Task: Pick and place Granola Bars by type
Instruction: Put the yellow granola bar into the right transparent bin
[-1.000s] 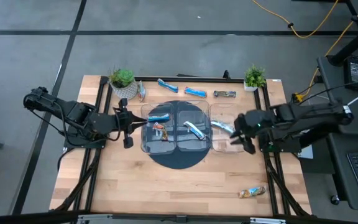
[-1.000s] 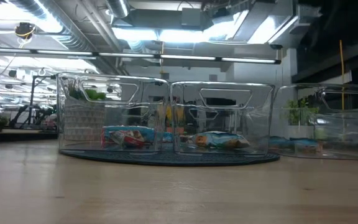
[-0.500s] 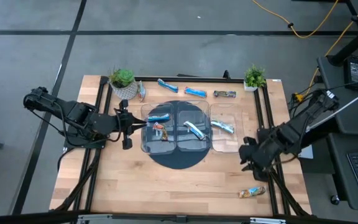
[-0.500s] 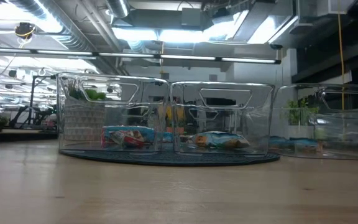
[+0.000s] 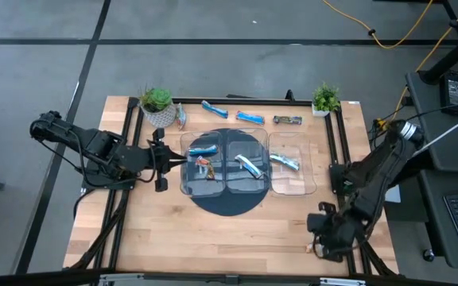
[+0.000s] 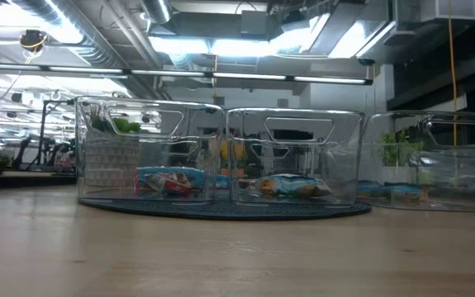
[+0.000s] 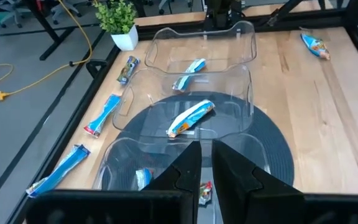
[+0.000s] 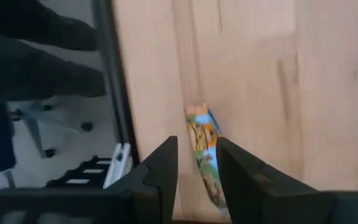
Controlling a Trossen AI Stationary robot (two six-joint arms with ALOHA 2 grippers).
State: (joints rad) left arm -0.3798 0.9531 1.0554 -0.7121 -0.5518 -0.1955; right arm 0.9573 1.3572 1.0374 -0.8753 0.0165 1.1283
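1. A robotics lab or workshop: two dark arms flank a wooden table (image 5: 213,230) on a grey floor.
2. Beyond the table, exposed ceiling ducts (image 6: 97,37) and strip lights (image 6: 246,77).
3. A yellow cable (image 5: 388,36) trails beside it.

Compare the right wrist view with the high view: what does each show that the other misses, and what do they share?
Only the right wrist view shows the tan-orange bar lying on the wood close to the table's edge, with the right gripper partly open above it.

Only the high view shows the three clear trays, the other bars, including three along the far edge, the two plants, and the left gripper waiting beside the trays; the right arm covers the tan-orange bar there.

Both show the wooden table and the right arm's end near its front right corner.
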